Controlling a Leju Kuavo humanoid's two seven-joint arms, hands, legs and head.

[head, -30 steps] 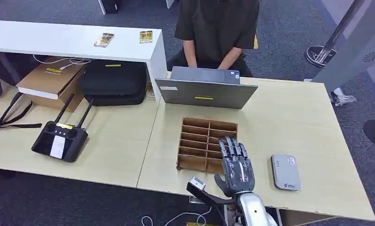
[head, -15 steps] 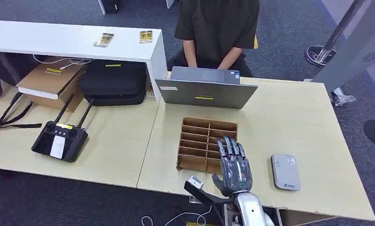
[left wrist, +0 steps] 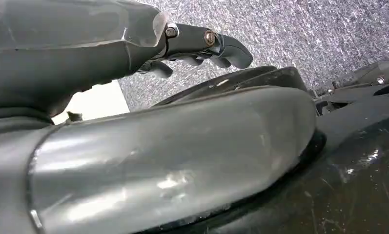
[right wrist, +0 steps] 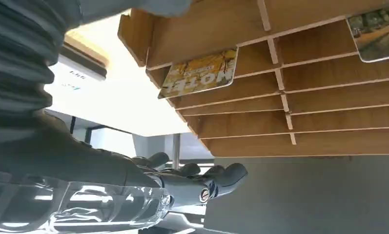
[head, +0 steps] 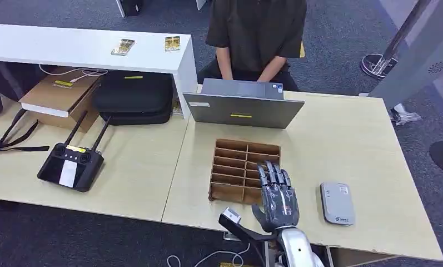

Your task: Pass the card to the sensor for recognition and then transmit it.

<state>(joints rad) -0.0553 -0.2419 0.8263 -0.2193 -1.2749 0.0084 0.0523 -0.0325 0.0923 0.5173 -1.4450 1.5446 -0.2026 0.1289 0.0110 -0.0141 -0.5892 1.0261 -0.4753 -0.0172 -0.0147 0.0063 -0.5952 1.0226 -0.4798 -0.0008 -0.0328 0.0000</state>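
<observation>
Wooden slotted rack (head: pixel 238 167) on the tabletop (head: pixel 341 144) holds the yellow card (right wrist: pixel 200 73) in a near-side slot, directly beneath the right hand (head: pixel 277 197), which hovers fingers spread, holding nothing; the grey sensor (head: pixel 337 203) lies just right.

The right hand (head: pixel 276 194) covers the near right slots of the wooden rack (head: pixel 230 167), at about five o'clock on it. A second card (right wrist: pixel 378 29) is cut off at the right wrist picture's edge. The person (head: pixel 256 33) is cropped at twelve o'clock. The print on the grey sensor (head: pixel 337 203) is too small to read.
</observation>
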